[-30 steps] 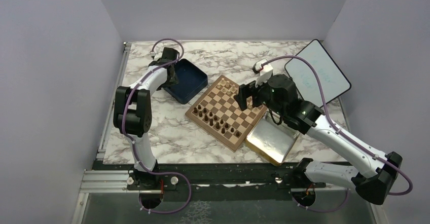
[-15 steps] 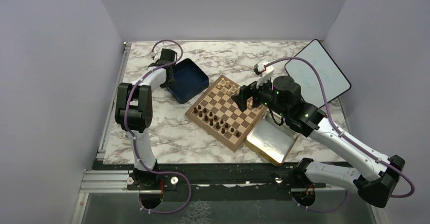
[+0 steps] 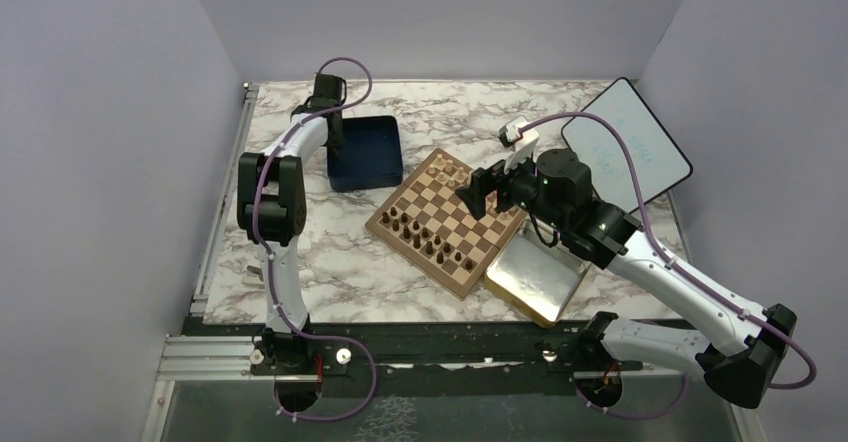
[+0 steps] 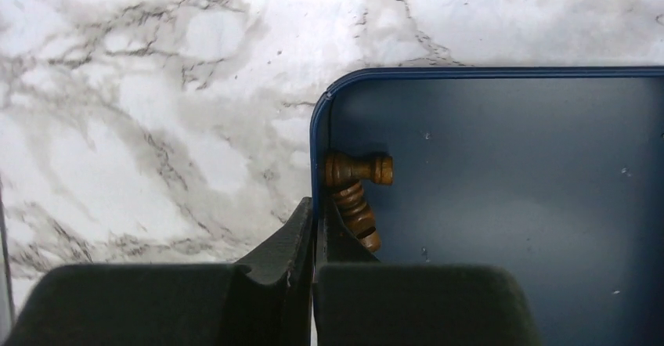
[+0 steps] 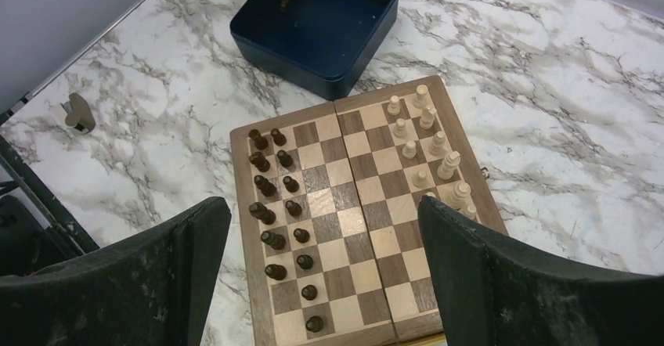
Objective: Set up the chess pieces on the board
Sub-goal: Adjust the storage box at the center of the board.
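Observation:
The board (image 3: 445, 224) (image 5: 354, 222) lies mid-table. Dark chess pieces (image 5: 270, 197) (image 3: 425, 237) stand in two rows along its near-left side. My right gripper (image 5: 325, 213) (image 3: 480, 192) hovers above the board, open and holding nothing. My left gripper (image 4: 315, 214) (image 3: 335, 132) is shut on the side wall of the dark blue box (image 4: 509, 189) (image 3: 366, 154), one finger outside and one inside. A brown chess piece (image 4: 356, 197), perhaps two lying crossed, rests in the box's corner against the inner finger, not between the fingers.
Pale beige chessmen (image 5: 427, 138) stand on the board's far-right side. A gold-rimmed tray (image 3: 535, 274) sits at the board's near-right corner, and a white tablet (image 3: 625, 152) lies at the back right. A small grey object (image 5: 77, 113) lies on the marble left of the board.
My left gripper has shut on the box wall. The blue box has turned from diagonal to square with the table. The right arm has barely moved.

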Robot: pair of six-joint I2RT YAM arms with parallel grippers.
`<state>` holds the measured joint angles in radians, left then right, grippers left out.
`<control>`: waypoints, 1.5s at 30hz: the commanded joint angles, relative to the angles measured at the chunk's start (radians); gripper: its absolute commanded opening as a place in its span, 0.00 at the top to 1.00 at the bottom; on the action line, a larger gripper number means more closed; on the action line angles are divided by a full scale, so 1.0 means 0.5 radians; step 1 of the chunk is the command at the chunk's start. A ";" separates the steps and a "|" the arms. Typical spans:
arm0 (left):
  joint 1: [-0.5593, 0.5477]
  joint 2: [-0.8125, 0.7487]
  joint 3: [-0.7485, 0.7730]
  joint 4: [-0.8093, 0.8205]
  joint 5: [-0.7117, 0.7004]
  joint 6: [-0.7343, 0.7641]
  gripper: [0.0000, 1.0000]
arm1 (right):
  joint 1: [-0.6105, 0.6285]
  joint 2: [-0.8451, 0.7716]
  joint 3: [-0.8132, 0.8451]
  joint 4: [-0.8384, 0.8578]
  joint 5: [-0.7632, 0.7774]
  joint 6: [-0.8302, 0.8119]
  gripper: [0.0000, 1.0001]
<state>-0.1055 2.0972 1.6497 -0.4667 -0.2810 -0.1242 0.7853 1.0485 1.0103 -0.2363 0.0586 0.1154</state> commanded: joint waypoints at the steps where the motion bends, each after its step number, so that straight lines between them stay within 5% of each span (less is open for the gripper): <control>1: 0.014 0.142 0.164 0.025 0.246 0.424 1.00 | -0.002 -0.013 0.008 0.038 -0.015 -0.024 0.05; 11: 0.013 0.326 0.391 0.012 0.632 0.892 1.00 | -0.005 -0.033 -0.015 0.029 0.013 -0.033 0.05; 18: 0.015 0.429 0.575 0.015 0.611 1.143 1.00 | -0.005 -0.029 0.002 0.013 0.030 -0.042 0.06; 28: 0.022 0.397 0.541 0.015 1.159 1.526 1.00 | -0.004 -0.020 -0.011 0.003 0.017 0.005 0.06; 40: 0.021 0.399 0.608 -0.042 1.283 1.557 0.99 | -0.004 -0.016 -0.020 0.025 0.008 0.015 0.07; 45: 0.008 0.428 0.717 -0.042 1.096 1.459 0.90 | -0.005 -0.043 -0.057 0.049 0.003 0.026 0.07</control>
<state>-0.0994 2.2997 1.9354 -0.4965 0.3023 0.6106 0.7853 1.0470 1.0046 -0.2344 0.0605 0.1215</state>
